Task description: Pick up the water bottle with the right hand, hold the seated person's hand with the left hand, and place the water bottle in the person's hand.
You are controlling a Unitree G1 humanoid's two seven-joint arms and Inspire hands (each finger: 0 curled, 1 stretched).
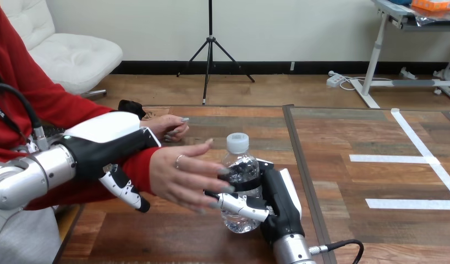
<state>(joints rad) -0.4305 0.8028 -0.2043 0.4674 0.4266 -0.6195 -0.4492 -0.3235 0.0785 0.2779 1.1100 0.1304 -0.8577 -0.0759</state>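
Water bottle: the water bottle (242, 170) is seen upright near the table's (173, 236) near edge, about midway along it; its white cap (237, 142) is on; whether its base rests on the wood or is just lifted cannot be told.
Right hand: the right hand (278, 206) is wrapped round the bottle's lower half from the right, fingers curled across its front; a firm grasp is judged.
Left hand: the left hand (102, 148) is laid over the person's red-sleeved forearm toward the table's left edge, touching it; whether the arm is clasped cannot be told.
Person's nearer hand: the person's nearer hand (179, 173) is stretched out to the bottle's left side, open, its fingertips at the bottle and seemingly touching it.
Person's farther hand: the person's farther hand (168, 126) is rested on the table farther back, well apart from the bottle.
Step in hand: the handover is judged to be under way; the pick-up is done, the placing not yet.
Next move: the bottle should be eased leftward into the open palm; release should be withheld until the person's hand is closed round it; a slip is otherwise risked.
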